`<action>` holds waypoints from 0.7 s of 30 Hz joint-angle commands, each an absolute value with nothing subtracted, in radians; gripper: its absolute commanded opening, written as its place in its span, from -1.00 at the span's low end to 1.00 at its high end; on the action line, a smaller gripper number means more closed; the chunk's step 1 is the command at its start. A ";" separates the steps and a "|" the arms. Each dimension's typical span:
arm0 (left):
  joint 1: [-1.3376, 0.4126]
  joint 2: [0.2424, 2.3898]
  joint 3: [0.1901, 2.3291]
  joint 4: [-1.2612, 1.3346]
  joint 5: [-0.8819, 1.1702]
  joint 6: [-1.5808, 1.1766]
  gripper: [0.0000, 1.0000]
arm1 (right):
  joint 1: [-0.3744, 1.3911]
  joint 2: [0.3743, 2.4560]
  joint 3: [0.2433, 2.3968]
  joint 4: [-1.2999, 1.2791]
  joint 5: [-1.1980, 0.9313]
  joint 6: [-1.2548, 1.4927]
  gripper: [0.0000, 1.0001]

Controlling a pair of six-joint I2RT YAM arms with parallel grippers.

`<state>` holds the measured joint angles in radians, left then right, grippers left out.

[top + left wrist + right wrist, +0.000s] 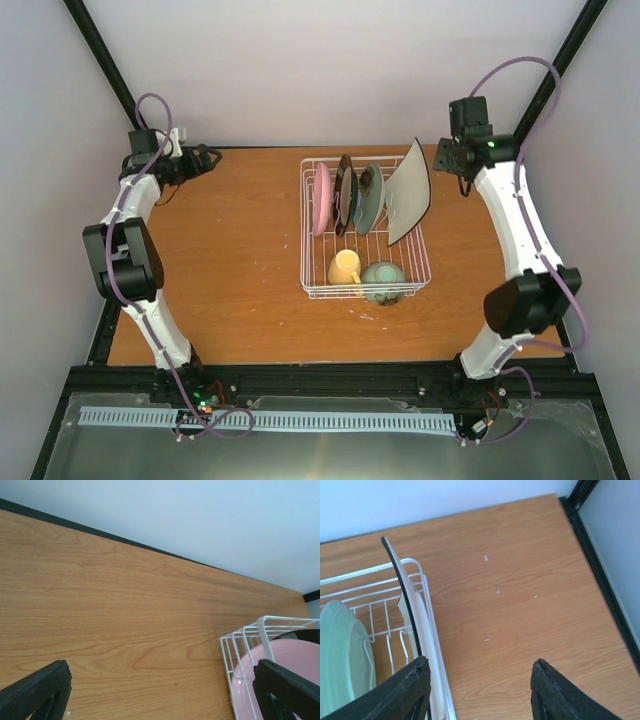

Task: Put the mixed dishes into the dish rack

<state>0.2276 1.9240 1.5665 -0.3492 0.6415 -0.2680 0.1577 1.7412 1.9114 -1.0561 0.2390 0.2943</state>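
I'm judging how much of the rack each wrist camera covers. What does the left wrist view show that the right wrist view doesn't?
Only the left wrist view: the pink plate inside a corner of the dish rack. Only the right wrist view: the cream square plate seen edge-on, with the teal plate beside it. Both: white rack wire, the wooden table, a pale wall, and an open, empty end effector, namely the left end effector and the right end effector.
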 commanded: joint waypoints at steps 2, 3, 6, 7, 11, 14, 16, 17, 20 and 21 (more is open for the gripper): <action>0.232 1.870 1.532 -0.220 0.716 -0.352 0.99 | 0.162 1.573 1.755 -0.895 0.368 0.342 0.11; 0.232 1.870 1.525 -0.208 0.726 -0.364 0.99 | 0.161 1.552 1.724 -0.891 0.372 0.348 0.11; 0.232 1.872 1.497 -0.171 0.761 -0.402 0.99 | 0.161 1.480 1.614 -0.878 0.384 0.385 0.11; 0.232 1.869 1.485 -0.150 0.776 -0.415 0.99 | 0.161 1.451 1.570 -0.868 0.387 0.402 0.11; 0.230 1.843 1.430 -0.041 0.856 -0.484 0.99 | 0.159 1.286 1.340 -0.737 0.387 0.487 0.22; 0.219 1.825 1.401 0.015 0.909 -0.518 1.00 | 0.153 1.179 1.181 -0.615 0.341 0.534 0.29; 0.197 1.811 1.392 0.017 0.912 -0.512 0.99 | 0.149 1.140 1.113 -0.562 0.309 0.556 0.31; 0.184 1.806 1.389 0.015 0.916 -0.502 1.00 | 0.147 1.130 1.090 -0.537 0.292 0.559 0.31; 0.132 1.793 1.404 -0.035 0.893 -0.456 0.99 | 0.146 1.130 1.063 -0.485 0.231 0.549 0.35; 0.118 1.789 1.407 -0.045 0.885 -0.444 0.99 | 0.146 1.138 1.068 -0.474 0.216 0.542 0.36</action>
